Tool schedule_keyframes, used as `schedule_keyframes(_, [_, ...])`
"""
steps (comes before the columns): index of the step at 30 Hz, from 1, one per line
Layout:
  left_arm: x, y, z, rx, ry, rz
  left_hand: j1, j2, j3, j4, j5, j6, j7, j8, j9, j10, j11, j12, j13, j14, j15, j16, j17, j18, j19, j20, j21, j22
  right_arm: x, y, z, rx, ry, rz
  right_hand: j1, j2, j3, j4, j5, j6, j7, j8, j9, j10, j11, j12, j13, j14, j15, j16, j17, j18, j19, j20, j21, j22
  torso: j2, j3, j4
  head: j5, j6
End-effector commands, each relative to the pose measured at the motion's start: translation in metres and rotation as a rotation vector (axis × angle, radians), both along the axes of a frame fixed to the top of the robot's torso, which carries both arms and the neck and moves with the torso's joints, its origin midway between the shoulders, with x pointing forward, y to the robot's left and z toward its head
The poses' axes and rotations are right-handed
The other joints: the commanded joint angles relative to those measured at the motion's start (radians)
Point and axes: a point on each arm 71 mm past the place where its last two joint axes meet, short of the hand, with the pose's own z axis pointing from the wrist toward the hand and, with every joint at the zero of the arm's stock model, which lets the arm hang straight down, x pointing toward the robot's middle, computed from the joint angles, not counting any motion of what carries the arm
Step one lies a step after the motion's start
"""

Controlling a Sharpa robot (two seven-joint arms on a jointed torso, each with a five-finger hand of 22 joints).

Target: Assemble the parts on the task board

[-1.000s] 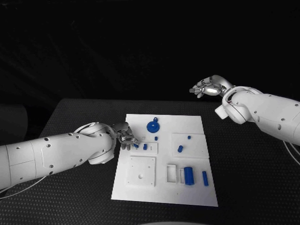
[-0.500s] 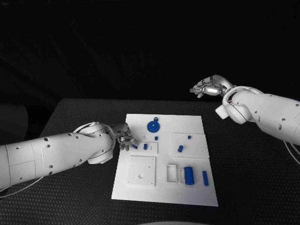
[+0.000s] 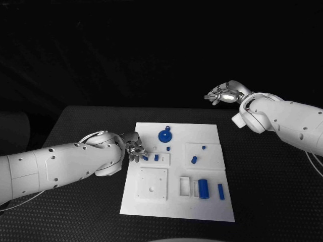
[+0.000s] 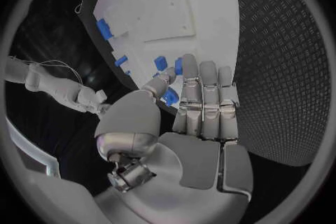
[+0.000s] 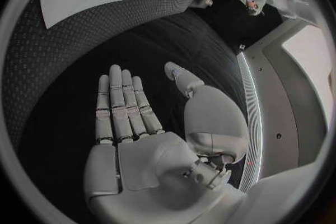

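Cylinder part [image 3: 203, 188] lies flat, long axis running toward robot

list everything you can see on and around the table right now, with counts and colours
task board: 1, white, middle of the black table
table: 1, black, textured, under the board
round part: 1, blue, far end of the board
small parts: several, blue, scattered mid-board, some by the left hand's fingertips
cylinder part: 1, blue, near end of the board, beside a slimmer blue bar
raised square plate: 1, white, near-left of the board
left hand: 1, silver, at the board's left edge, fingers over a small blue part; whether it holds it cannot be told
right hand: 1, silver, raised beyond the table's far right, fingers slightly curled and close together, holding nothing
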Motion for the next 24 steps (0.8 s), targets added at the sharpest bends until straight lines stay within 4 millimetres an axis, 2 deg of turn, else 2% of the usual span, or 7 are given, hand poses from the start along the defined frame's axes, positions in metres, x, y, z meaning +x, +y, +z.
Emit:
schedule_keyframes(1, [-0.0006, -0.0024, -0.0003, 0.005, -0.008, -0.014, 0.01, -0.002, 0.007, 0.001, 0.004, 0.017, -0.008, 0.003, 0.001, 0.002, -0.002, 0.001, 0.001, 0.009, 0.0, 0.002, 0.001, 0.0, 0.003, -0.024, 0.007, 0.025, -0.0002, 0.0012, 0.0002, 0.002, -0.001, 0.009, -0.004, 0.0, -0.001, -0.004, 0.003, -0.007, 0.006, 0.004, -0.001, 0.004, 0.0, -0.006, -0.001, 0.002, 0.005, -0.005, 0.001, 0.004, 0.002, 0.005, -0.004, 0.001, 0.0, 0.0001, -0.0004, -0.001, 0.0])
schedule_keyframes(16, [-0.0044, -0.0042, 0.0022, -0.02, -0.031, -0.014, 0.011, -0.003, 0.008, 0.0, 0.008, 0.02, -0.008, 0.003, 0.002, 0.004, -0.003, 0.001, 0.003, 0.011, -0.001, 0.003, 0.002, 0.0, 0.004, -0.025, 0.01, 0.025, -0.0001, 0.0003, 0.0002, 0.002, -0.001, 0.007, -0.004, 0.0, -0.001, -0.004, 0.003, -0.007, 0.006, 0.004, -0.002, 0.004, 0.0, -0.006, -0.001, 0.002, 0.005, -0.006, 0.001, 0.004, 0.002, 0.005, -0.005, 0.002, 0.0, -0.0012, 0.0004, -0.005, 0.0])
schedule_keyframes(24, [-0.004, -0.0041, 0.0038, -0.019, -0.057, -0.02, 0.012, -0.005, 0.009, -0.001, 0.013, 0.023, -0.01, 0.003, 0.003, 0.007, -0.004, 0.001, 0.005, 0.015, -0.002, 0.004, 0.003, 0.0, 0.007, -0.026, 0.013, 0.025, -0.0002, 0.0002, 0.0002, 0.002, -0.001, 0.007, -0.005, 0.0, -0.001, -0.003, 0.003, -0.007, 0.006, 0.005, -0.002, 0.004, 0.0, -0.006, -0.001, 0.002, 0.005, -0.006, 0.002, 0.004, 0.002, 0.005, -0.006, 0.003, 0.0, -0.0002, 0.0015, -0.004, 0.002])
